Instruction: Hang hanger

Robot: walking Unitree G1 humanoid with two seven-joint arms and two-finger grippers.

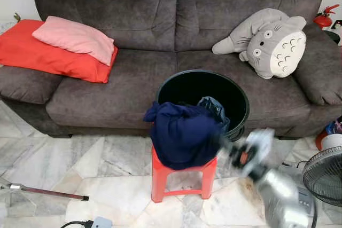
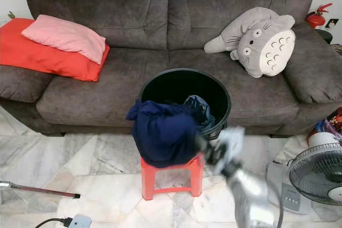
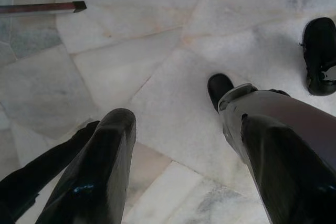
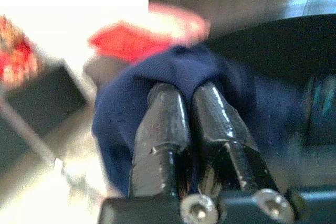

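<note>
Reaching in from the lower right of the head views, the right arm (image 1: 278, 190) is motion-blurred; its right gripper (image 4: 191, 95) sits at the right edge of the navy garment (image 1: 181, 134). In the right wrist view the two black fingers (image 4: 163, 129) are pressed together side by side, tips against the navy cloth; whether cloth is pinched between them cannot be told.

The left gripper (image 3: 178, 145) hangs low over the marble floor (image 3: 157, 51), fingers spread wide apart and holding nothing. The robot's black feet (image 3: 320, 56) stand on the tiles below it.

On the floor to the robot's left lie a thin dark rod (image 1: 48, 191) and a small grey device with a cable (image 1: 99, 222). A standing fan (image 2: 320, 174) is at the right edge.

The navy garment is draped over the front rim of a black round basket (image 1: 235, 97) and hangs down over a red plastic stool (image 1: 181, 180) that carries the basket. A darker teal cloth (image 1: 214, 108) lies inside the basket, just behind the garment. No hanger can be made out.

Behind the stool stands a grey sofa (image 1: 133, 4). On its left seat a pink pillow (image 1: 75, 38) rests on a red cushion (image 1: 32, 52); on its right seat a grey plush toy (image 1: 270, 41) leans.
</note>
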